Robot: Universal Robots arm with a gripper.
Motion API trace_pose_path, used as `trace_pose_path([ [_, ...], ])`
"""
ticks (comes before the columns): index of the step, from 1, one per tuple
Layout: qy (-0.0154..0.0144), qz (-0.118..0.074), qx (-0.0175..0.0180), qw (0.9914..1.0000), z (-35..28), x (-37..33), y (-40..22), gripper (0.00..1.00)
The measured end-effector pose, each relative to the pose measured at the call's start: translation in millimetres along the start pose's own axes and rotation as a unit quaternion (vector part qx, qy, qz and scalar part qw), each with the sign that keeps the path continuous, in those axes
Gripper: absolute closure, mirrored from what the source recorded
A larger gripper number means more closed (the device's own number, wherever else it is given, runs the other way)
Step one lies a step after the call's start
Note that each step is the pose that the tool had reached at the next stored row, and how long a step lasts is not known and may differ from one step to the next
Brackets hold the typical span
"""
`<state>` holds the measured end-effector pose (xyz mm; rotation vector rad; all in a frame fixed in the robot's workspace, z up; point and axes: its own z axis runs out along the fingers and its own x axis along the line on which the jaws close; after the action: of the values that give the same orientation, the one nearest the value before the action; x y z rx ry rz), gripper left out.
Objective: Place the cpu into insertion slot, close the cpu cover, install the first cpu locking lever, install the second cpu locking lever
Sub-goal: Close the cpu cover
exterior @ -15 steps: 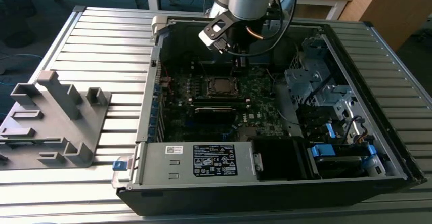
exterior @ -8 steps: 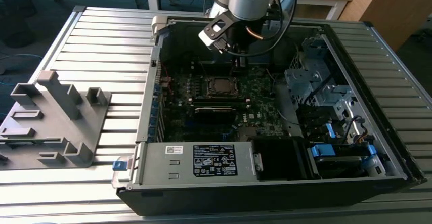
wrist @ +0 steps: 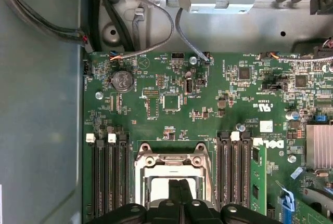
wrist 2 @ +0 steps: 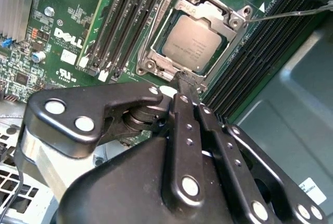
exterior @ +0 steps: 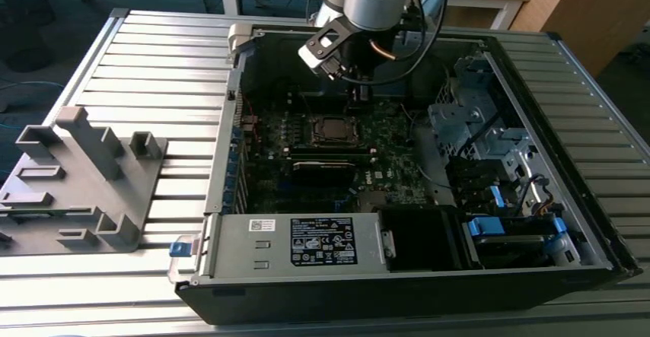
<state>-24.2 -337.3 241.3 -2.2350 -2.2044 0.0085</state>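
The cpu (wrist 2: pixel 192 44) lies in the slot (exterior: pixel 312 129), with the cover (wrist 2: pixel 208 12) flat around it. The gripper (wrist 2: pixel 187 80) has its fingers pressed together on nothing, and its tip is just at the cover's edge beside the cpu. White letters are printed on the green board (wrist: pixel 208 109), and a white label (exterior: pixel 323 242) with small print sits on the silver box (exterior: pixel 254 249).

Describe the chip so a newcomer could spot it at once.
Inside the open computer case, find the green circuit board; between its long black slots sits a silvery metal frame. The chip is the dull grey square in that frame's window, pale and smooth where its neighbours are black and ridged.
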Motion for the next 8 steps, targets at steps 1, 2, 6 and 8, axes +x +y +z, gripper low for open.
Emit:
trace_pose_path([
  [1,0.0001,0.0,0.0,1.0,0.3,0.0,-1.8,0.89],
  [2,0.0,0.0,0.0,1.0,0.6,0.0,-4.4,0.89],
  [6,0.0,0.0,0.0,1.0,4.2,-0.1,-12.4,0.89],
  [8,-0.0001,0.0,0.0,1.0,7.7,-0.1,-12.8,0.89],
])
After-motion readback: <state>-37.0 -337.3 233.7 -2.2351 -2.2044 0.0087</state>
